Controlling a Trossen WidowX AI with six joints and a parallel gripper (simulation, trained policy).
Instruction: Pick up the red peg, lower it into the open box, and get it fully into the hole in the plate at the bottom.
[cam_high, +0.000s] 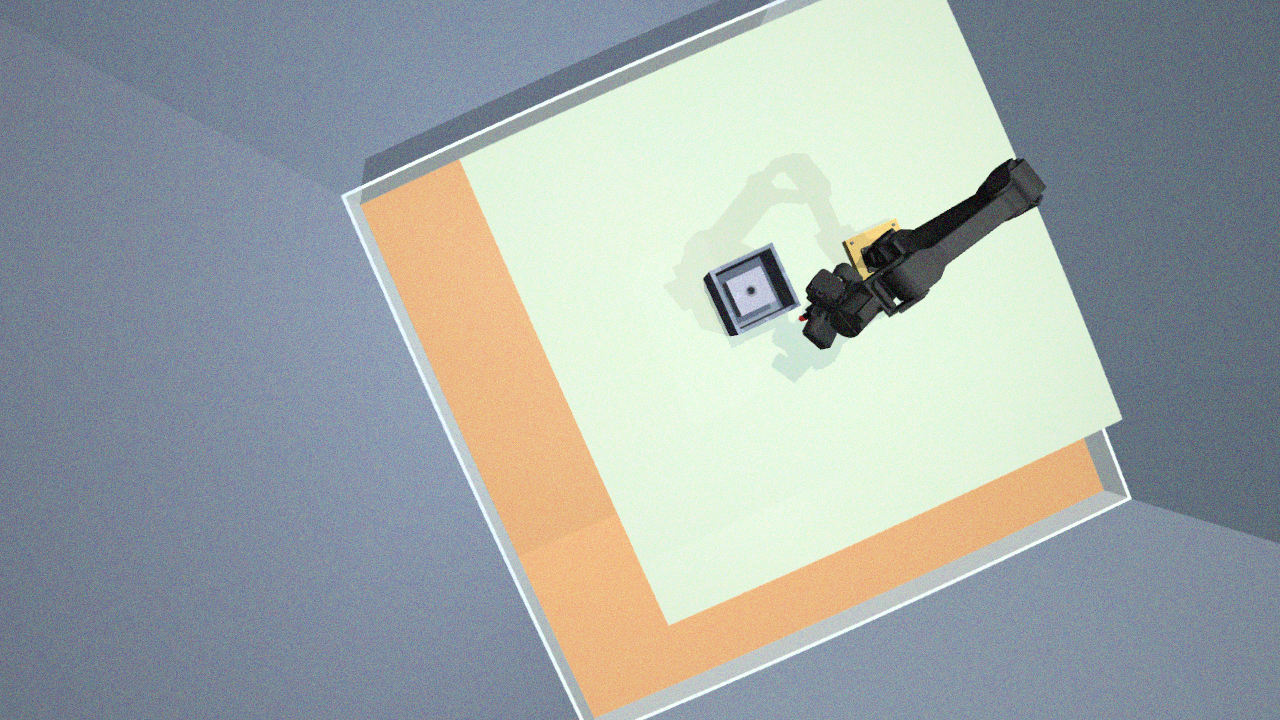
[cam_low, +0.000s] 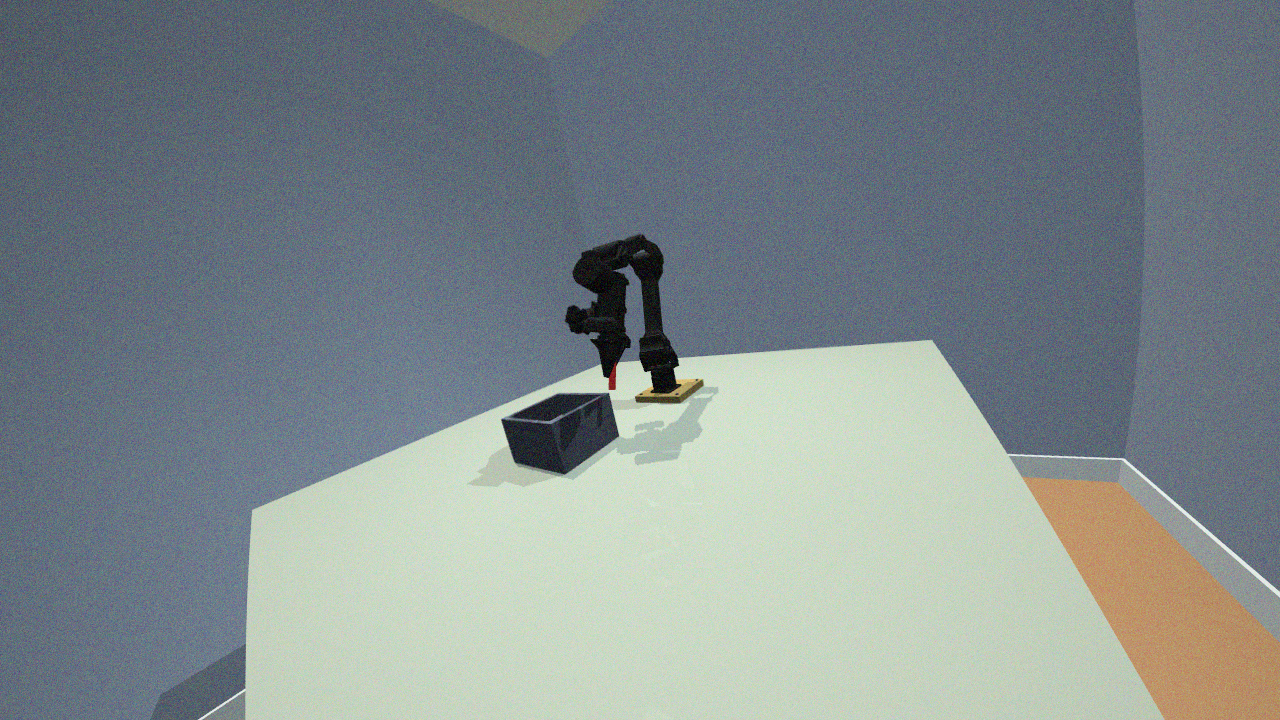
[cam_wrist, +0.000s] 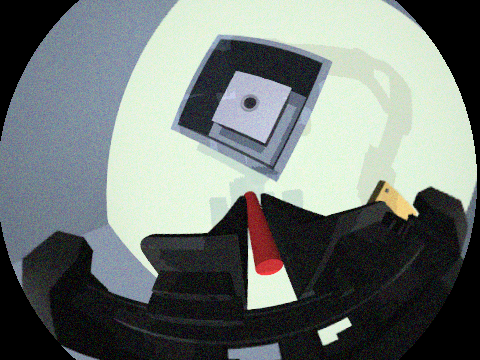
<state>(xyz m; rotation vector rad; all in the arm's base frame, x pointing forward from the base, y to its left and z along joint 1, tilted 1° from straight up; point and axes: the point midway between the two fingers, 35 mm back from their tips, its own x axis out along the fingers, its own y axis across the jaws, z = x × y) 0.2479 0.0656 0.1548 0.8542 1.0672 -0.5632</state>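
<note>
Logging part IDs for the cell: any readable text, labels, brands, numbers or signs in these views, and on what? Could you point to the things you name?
None that I can read.
Open box (cam_high: 781, 270) (cam_low: 586, 437) (cam_wrist: 305, 119) and plate (cam_high: 745, 300) (cam_wrist: 270, 98): no lettering visible.
Red peg (cam_high: 802, 317) (cam_low: 612, 379) (cam_wrist: 263, 239): plain on the parts that show.
Black arm (cam_high: 962, 228) (cam_low: 652, 300) and claw (cam_low: 610, 373) (cam_wrist: 252, 199): no legible marking; dark, so faint print can't be ruled out.
</note>
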